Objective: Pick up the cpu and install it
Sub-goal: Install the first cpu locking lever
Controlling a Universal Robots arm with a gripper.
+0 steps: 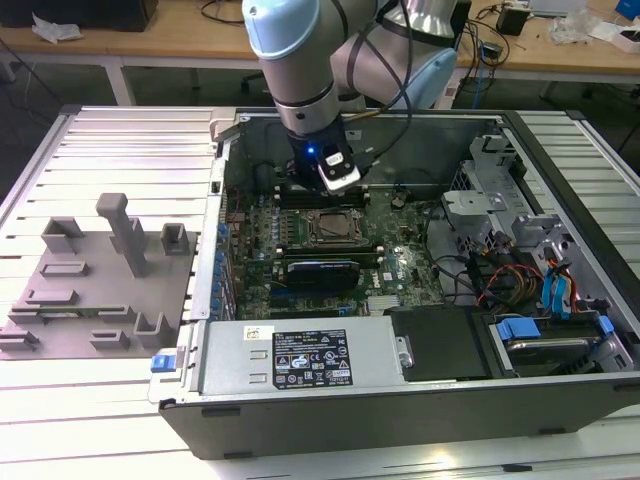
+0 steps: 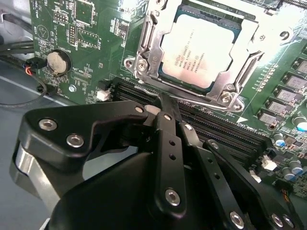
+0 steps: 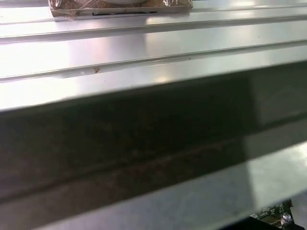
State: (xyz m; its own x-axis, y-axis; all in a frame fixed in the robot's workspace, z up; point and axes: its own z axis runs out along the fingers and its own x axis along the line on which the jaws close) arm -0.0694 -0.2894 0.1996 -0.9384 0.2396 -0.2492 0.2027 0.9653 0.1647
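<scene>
- Computer case (image 1: 400, 385), lid off, lying on the ribbed metal table (image 1: 130, 150); its walls enclose the motherboard (image 1: 400, 245) on all sides, so the way in is from above.
- Arm (image 1: 300, 70) reaching down into the case over the far edge of the motherboard, just beyond the socket frame (image 1: 335, 228); the far case wall stands close behind it.
- Toward the exterior view's right of the socket frame, the drive cage (image 1: 480, 200) and cable bundle (image 1: 500, 280) crowd the case; nearer the camera than the socket frame lie a black card (image 1: 320, 270) and the power supply (image 1: 300, 355).
- Outside the case, on the exterior view's left, the grey fixture blocks (image 1: 100, 280) rest on the table with bare ribbed surface around them.
- Pincer (image 2: 163, 103), in the second wrist view: black fingers (image 2: 168, 120) drawn together to a narrow tip with no visible gap, nothing gripped between them; the tip sits just short of the socket frame's (image 2: 144, 62) near edge, over the memory slots (image 2: 225, 132), and contact with the board cannot be told.
- Cpu (image 2: 199, 50): flat square chip with a silvery-white top plate bearing fine print, lying level inside the socket frame, whose metal bracket borders it on all four sides.
- Coin cell (image 2: 58, 62) lies on the motherboard well apart from the socket frame.
</scene>
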